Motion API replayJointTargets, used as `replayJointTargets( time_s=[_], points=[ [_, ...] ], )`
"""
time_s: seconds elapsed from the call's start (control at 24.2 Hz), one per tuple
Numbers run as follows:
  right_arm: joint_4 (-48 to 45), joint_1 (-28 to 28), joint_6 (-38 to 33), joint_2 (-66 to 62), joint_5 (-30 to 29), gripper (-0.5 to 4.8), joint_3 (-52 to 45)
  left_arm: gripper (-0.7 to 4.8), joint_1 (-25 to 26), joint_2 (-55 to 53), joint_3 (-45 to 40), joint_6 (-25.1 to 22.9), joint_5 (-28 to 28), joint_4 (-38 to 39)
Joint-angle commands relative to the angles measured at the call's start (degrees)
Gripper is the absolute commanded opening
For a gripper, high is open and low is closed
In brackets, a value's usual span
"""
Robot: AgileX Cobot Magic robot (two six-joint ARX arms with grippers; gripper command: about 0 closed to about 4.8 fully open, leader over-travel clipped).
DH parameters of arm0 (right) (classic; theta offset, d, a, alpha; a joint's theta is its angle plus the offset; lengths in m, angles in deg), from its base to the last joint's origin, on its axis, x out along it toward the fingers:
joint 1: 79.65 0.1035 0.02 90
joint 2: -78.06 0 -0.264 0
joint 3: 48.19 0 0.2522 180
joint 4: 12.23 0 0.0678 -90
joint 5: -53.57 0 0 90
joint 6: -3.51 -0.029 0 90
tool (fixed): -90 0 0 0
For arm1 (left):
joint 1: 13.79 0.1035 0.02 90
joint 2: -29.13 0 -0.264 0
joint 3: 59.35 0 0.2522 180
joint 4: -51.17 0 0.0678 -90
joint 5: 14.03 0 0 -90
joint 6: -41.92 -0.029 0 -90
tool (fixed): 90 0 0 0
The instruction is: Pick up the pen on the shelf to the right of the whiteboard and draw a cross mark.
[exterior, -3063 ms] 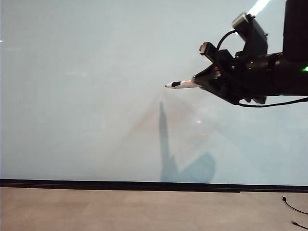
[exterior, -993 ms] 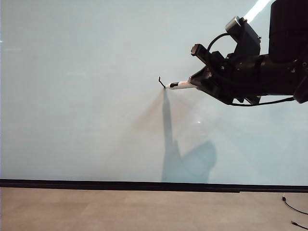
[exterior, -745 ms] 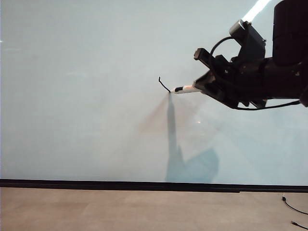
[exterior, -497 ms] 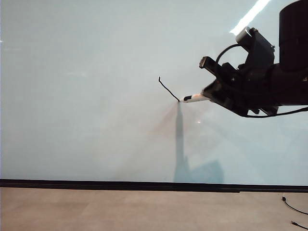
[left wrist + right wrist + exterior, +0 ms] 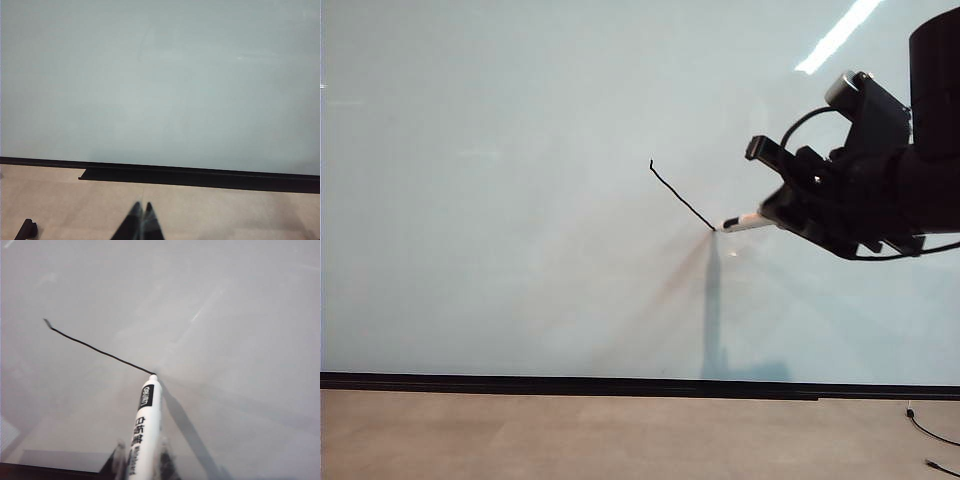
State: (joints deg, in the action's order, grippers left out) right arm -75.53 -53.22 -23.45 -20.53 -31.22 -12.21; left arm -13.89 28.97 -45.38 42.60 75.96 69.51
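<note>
The pale whiteboard [image 5: 500,200] fills the exterior view. My right gripper [image 5: 782,214] reaches in from the right, shut on the white pen [image 5: 745,222]. The pen's tip touches the board at the lower end of one thin black diagonal stroke [image 5: 680,198]. The right wrist view has the pen [image 5: 145,430] between the gripper [image 5: 141,454] fingers, its tip at the end of the stroke [image 5: 95,350] on the whiteboard [image 5: 230,315]. Only this single stroke of the cross mark shows. My left gripper [image 5: 142,206] is shut and empty, low over the floor in front of the whiteboard [image 5: 160,75].
A black strip [image 5: 620,385] runs along the board's lower edge above a beige floor [image 5: 570,435]. A thin cable [image 5: 932,432] lies at the lower right. The right arm's shadow [image 5: 715,300] falls on the board. A small black object [image 5: 26,229] sits beside the left gripper.
My right gripper has moved down and to the right with the pen on the board, lengthening the short black mark into a long diagonal stroke. The left gripper has not moved.
</note>
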Motion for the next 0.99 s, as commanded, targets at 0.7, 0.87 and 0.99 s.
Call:
replayJointTargets(
  time_s=[0.7,0.87,0.99],
  points=[
    [2.5,5.7,13.3,9.4,-4.2,-0.09,-2.8,-0.05,0.0,0.0,0.2,-0.2,0.2,-0.4],
    [11.8,5.7,19.0,9.5,-5.9,-0.09,1.0,-0.04,0.0,0.0,0.2,-0.2,0.2,-0.4],
    [16.5,5.7,23.0,9.5,-7.0,-0.09,4.0,-0.04,0.0,0.0,0.2,-0.2,0.2,-0.4]
  ],
)
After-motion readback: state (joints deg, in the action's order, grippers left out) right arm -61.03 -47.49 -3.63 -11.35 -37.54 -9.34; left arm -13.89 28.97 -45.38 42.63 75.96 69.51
